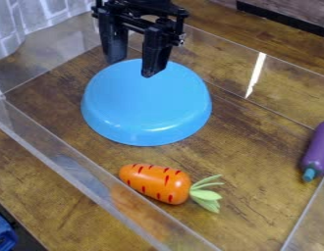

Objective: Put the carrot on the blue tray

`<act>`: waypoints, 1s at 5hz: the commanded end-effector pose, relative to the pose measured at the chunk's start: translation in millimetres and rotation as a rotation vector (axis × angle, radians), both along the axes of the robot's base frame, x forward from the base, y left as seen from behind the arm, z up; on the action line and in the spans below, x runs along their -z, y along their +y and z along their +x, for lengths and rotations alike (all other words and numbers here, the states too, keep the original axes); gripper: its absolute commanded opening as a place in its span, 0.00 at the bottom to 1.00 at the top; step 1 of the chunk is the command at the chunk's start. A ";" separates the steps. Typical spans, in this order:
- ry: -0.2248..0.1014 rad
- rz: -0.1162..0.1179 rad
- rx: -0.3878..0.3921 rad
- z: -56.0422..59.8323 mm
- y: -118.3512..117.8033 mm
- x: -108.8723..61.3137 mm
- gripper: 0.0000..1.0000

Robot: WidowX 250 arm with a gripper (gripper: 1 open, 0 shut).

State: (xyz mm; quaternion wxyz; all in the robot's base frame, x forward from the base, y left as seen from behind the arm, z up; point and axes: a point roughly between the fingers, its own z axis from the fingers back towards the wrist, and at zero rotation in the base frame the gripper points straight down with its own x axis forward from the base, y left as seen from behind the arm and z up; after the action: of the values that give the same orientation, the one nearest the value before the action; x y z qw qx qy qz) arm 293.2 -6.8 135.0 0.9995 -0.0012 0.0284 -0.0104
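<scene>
Wood bench (250, 196), carrot (157, 183) just off near side of blue tray (145, 103), fingers (135, 59) parted with nothing between, above tray's far side; likely still pre-grasp, so next move calls for shifting nearward past tray, lowering and pinching carrot body.

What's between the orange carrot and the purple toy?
Just bare wooden table between the carrot and the purple toy, in the camera view.
</scene>
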 end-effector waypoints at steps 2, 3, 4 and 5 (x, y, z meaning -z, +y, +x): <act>0.034 -0.002 0.082 -5.6 -6.1 15.6 1.00; 0.034 -0.002 0.263 -18.5 -17.3 28.3 1.00; 0.036 -0.004 0.384 -24.9 -24.0 34.9 1.00; 0.034 0.036 0.511 -31.5 -34.1 61.4 1.00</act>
State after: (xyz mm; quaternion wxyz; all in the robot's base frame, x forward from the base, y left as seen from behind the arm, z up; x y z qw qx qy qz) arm 258.8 -35.9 67.8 0.9678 0.0179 0.0673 -0.2420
